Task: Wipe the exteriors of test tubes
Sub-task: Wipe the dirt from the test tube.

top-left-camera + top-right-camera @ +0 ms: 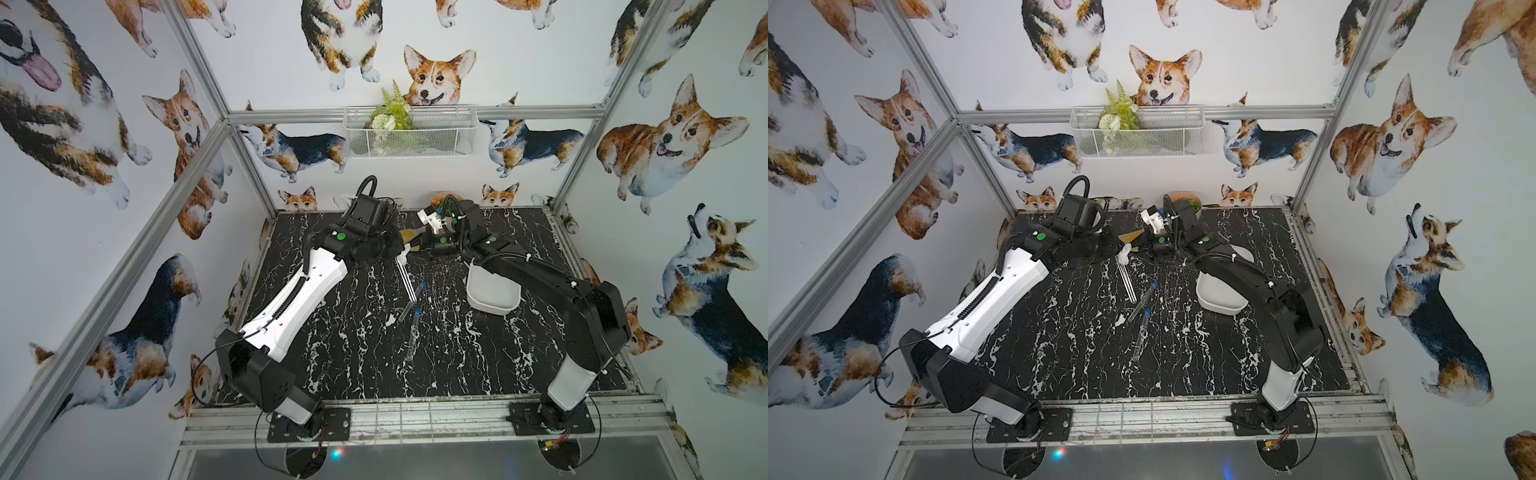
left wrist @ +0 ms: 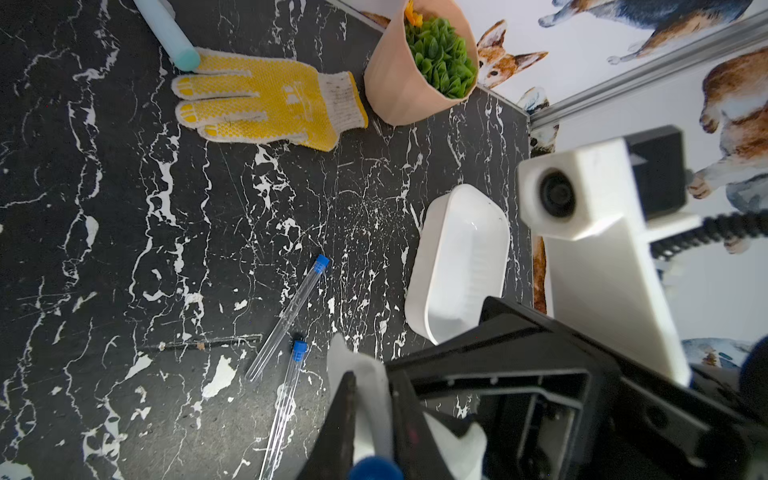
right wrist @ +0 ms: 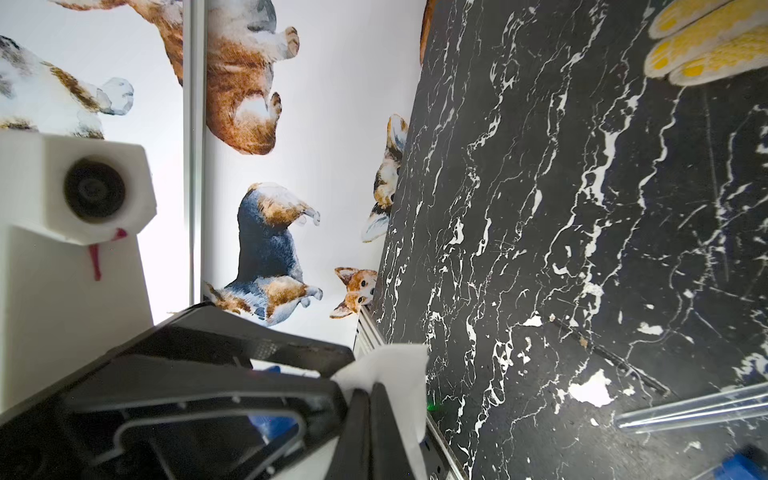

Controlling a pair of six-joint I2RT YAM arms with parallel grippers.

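Firmly, the left gripper (image 2: 374, 376) clamped a test tube (image 1: 407, 280), while the right gripper (image 3: 371, 388) pinched white tissue (image 3: 392, 361) against it. Farther out, a second tube (image 1: 412, 302) and a third tube (image 1: 413, 336) lay loose on the marble table (image 1: 332, 353) near a white tray (image 1: 494, 293).

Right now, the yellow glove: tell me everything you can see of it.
The yellow glove is knit, off-white with yellow grip dots on the side facing up and a plain ribbed cuff. It lies flat, empty, on the black marbled tabletop. A light-blue handle touches one fingertip; the cuff lies close beside the plant pot, contact unclear.
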